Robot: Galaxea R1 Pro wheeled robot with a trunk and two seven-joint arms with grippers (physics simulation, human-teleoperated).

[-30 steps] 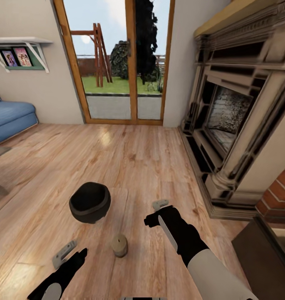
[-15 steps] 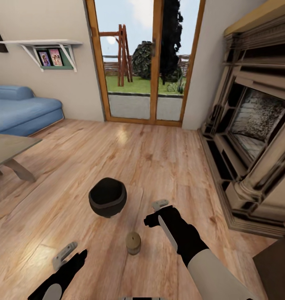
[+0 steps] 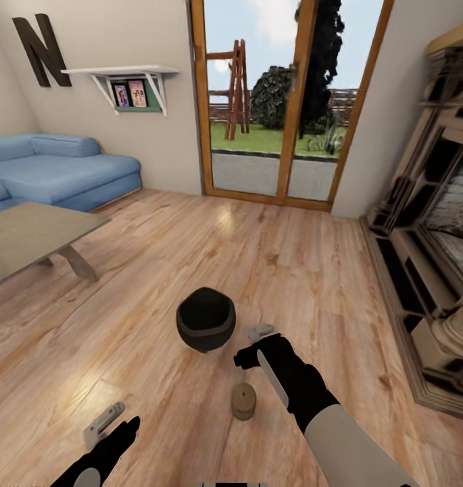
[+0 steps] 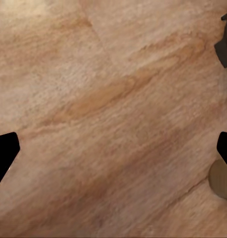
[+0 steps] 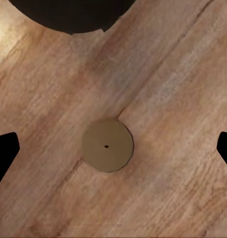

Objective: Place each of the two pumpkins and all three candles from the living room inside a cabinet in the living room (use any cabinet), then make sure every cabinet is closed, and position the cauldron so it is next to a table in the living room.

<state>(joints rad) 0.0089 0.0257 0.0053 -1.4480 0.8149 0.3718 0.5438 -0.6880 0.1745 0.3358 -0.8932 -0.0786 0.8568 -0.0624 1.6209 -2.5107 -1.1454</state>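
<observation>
Jaws, left: the left gripper [image 4: 113, 148] is spread wide, its two dark fingertips [image 4: 4, 153] at opposite edges of the left wrist view, with bare floor between them and nothing held.
Jaws, right: the right gripper [image 5: 113, 148] is spread just as wide over the floor, empty, with a candle standing in the gap below it.
Candle: a short tan cylinder [image 3: 243, 400] stands upright on the floor [image 3: 312, 270], between the two arms in the head view and just beside the right forearm [image 3: 292, 379]; seen from above in the right wrist view [image 5: 108, 145] it is a round disc with a small dark dot at its middle. Its edge also shows in the left wrist view [image 4: 221, 179].
Cauldron: a round black pot [image 3: 205, 319] with its mouth open upward sits on the floor just beyond the candle and apart from it, near the right gripper's tip [image 3: 258, 333].
Table: a low grey-brown table [image 3: 28, 233] stands to the robot's left, well apart from the cauldron.
Sofa: a blue sofa [image 3: 62, 169] stands behind the table against the wall.
Shelf: a white wall shelf [image 3: 123, 71] holds small pictures, beside a large dark letter N [image 3: 42, 49].
Door: a wood-framed glass door [image 3: 285, 101] looks onto a garden.
Fireplace: an ornate fireplace [image 3: 434, 257] runs along the robot's right.
</observation>
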